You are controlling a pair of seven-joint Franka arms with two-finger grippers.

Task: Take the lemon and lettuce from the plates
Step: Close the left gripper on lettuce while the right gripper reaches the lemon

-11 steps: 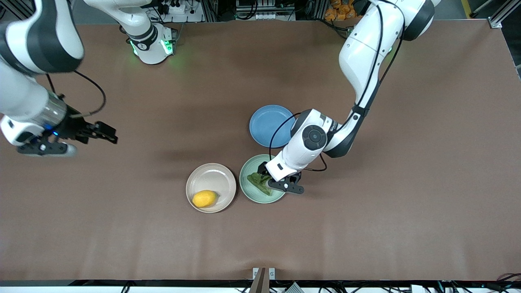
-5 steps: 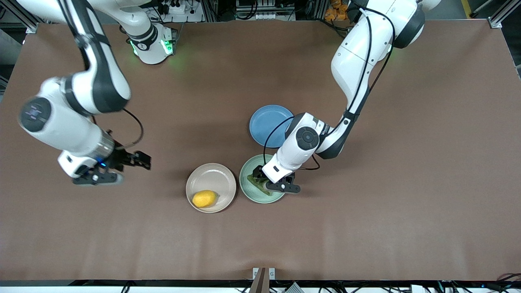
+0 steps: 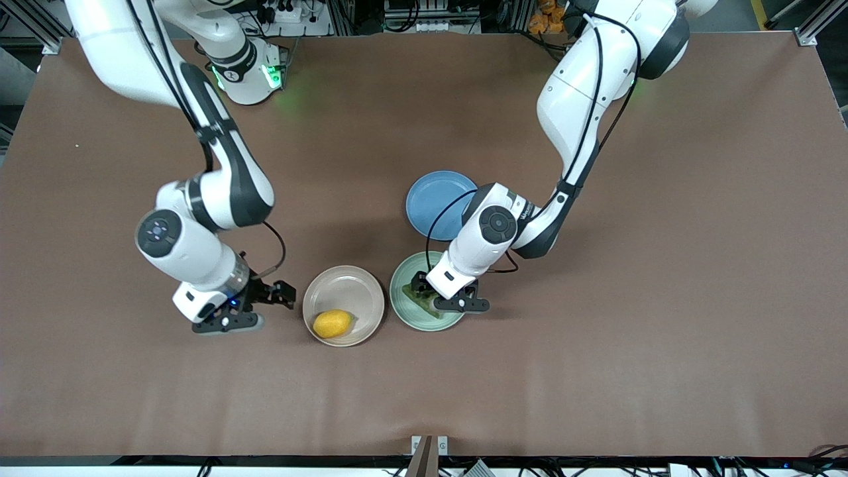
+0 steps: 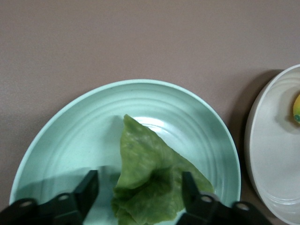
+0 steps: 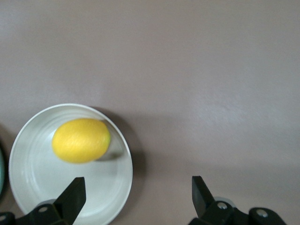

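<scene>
While lettuce (image 4: 149, 180) sits btwn left fingers (image 4: 87, 188), lemon (image 5: 81, 140) still well away from right fingers (image 5: 72, 197)

A robotics lab is indicated by two white arms (image 3: 218, 185) bolted at the edge of a brown-covered counter (image 3: 695, 278), with aluminium framing (image 3: 811, 30), a power strip (image 3: 281, 12) and loose cables (image 3: 411, 16) seen past that edge.

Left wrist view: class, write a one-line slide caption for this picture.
The left end effector straddles a lettuce leaf on the mint green plate, fingers on either side of the leaf, beige plate alongside.
</scene>
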